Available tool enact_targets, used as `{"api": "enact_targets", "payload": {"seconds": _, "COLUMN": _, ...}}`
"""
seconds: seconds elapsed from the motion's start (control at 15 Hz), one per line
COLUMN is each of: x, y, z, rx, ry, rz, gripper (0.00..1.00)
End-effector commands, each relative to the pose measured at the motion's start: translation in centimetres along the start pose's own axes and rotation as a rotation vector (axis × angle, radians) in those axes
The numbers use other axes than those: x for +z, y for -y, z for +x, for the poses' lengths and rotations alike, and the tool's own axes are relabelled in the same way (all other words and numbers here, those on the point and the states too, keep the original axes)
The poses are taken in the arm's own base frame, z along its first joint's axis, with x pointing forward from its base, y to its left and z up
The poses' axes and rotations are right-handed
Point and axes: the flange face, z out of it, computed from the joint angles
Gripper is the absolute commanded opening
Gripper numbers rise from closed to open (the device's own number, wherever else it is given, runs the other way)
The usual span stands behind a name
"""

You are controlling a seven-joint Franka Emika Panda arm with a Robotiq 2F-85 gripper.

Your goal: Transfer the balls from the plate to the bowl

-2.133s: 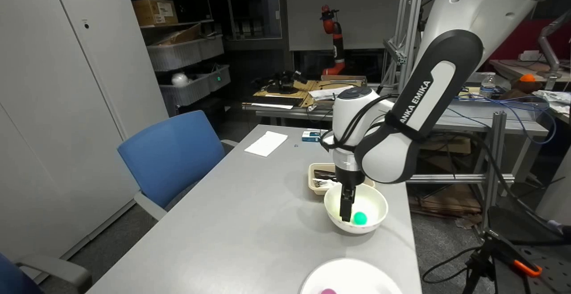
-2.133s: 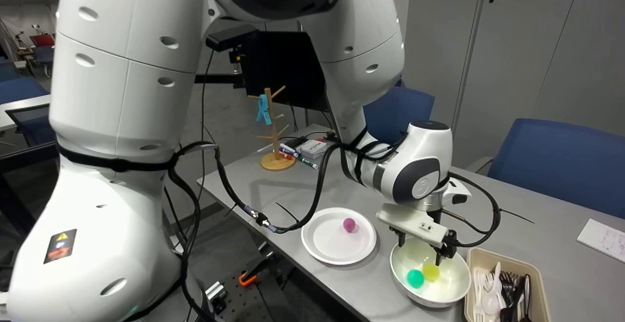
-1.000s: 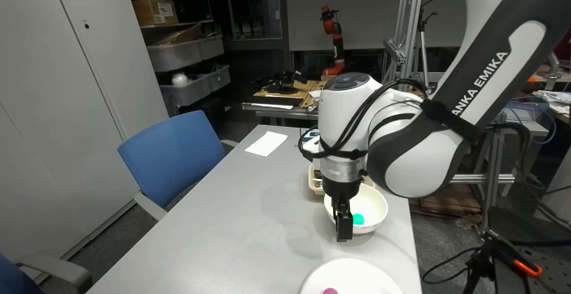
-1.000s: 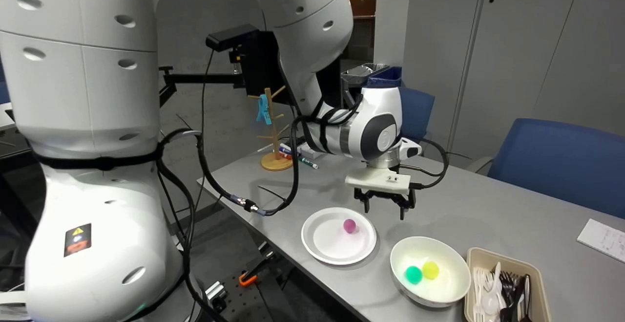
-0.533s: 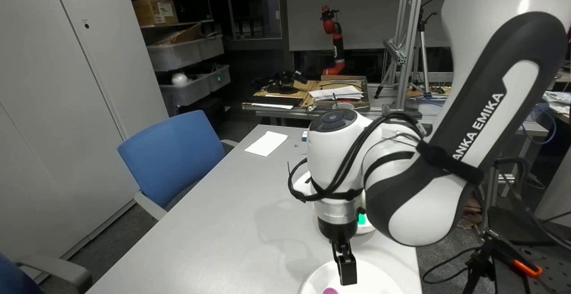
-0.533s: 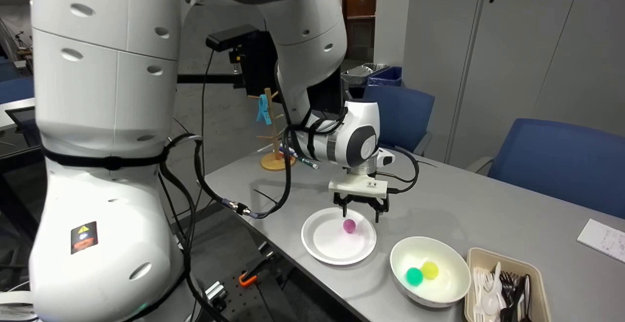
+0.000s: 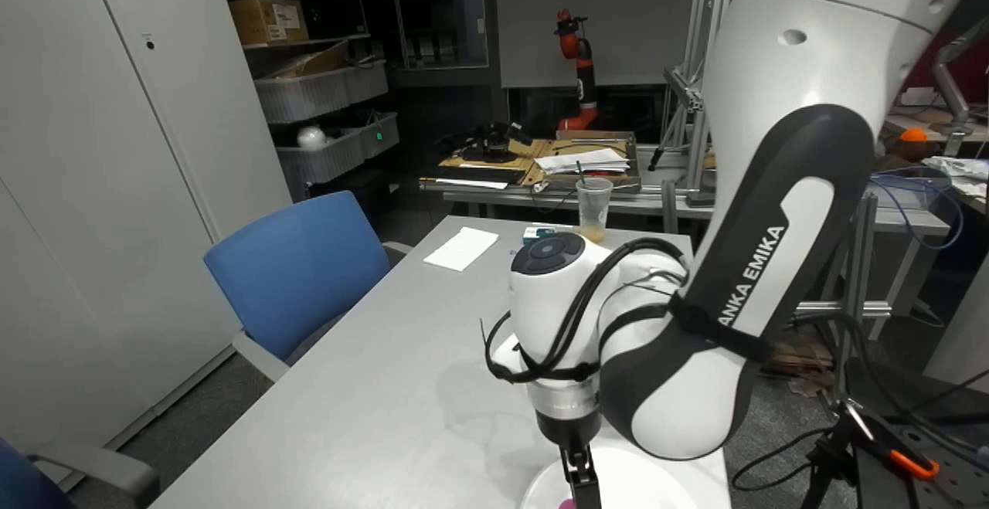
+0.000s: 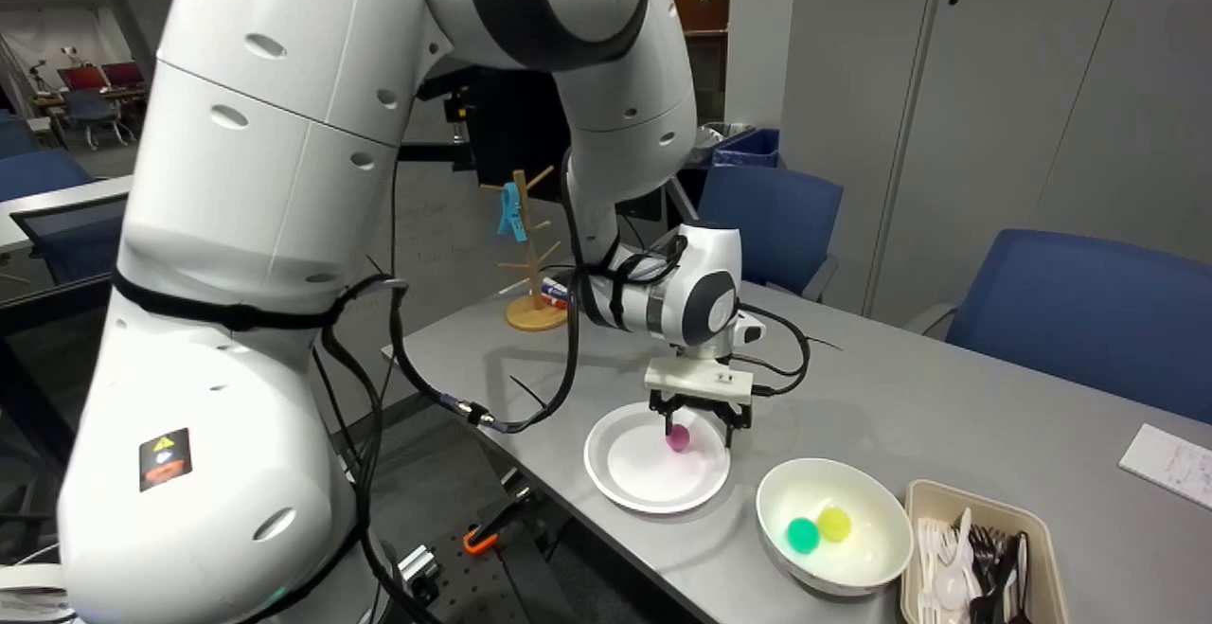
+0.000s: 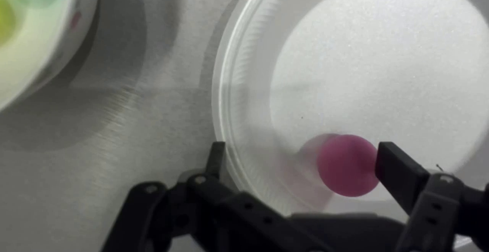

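The pink ball (image 9: pixel 347 166) lies on the white plate (image 9: pixel 382 72) near its edge. In an exterior view the pink ball (image 8: pixel 678 437) sits on the plate (image 8: pixel 644 477). My gripper (image 9: pixel 301 148) is open, with the ball between its fingers, close to or touching the right finger in the wrist view. The left finger is just outside the plate's rim. The gripper also shows in both exterior views (image 8: pixel 699 435) (image 7: pixel 583 486). The white bowl (image 8: pixel 838 579) holds a green ball (image 8: pixel 803 535) and a yellow ball (image 8: pixel 834 524); the arm hides it in an exterior view.
A beige tray (image 8: pixel 1046 558) with cutlery stands beside the bowl. A wooden stand (image 8: pixel 536 314) with a blue clip and markers is at the table's far end. A plastic cup (image 7: pixel 593 212) and white paper (image 7: pixel 461 249) lie toward the opposite end.
My open gripper has moved from above the bowl to the plate and come down around the pink ball. The balls in the bowl and the pink ball stay about where they were.
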Motion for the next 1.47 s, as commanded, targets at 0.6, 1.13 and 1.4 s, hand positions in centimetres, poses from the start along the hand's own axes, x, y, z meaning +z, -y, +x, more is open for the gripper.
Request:
{"api": "enact_targets", "payload": {"seconds": 0.6, "x": 0.0, "y": 1.2, "z": 2.0, "rx": 0.007, "ry": 0.034, "rz": -0.005, "gripper": 1.0}}
{"api": "enact_targets", "payload": {"seconds": 1.13, "x": -0.9, "y": 2.7, "z": 0.9, "rx": -0.005, "ry": 0.048, "rz": -0.004, "gripper": 1.0}}
{"api": "enact_targets", "payload": {"seconds": 1.4, "x": -0.2, "y": 3.6, "z": 1.0, "rx": -0.023, "ry": 0.055, "rz": 0.007, "gripper": 1.0}}
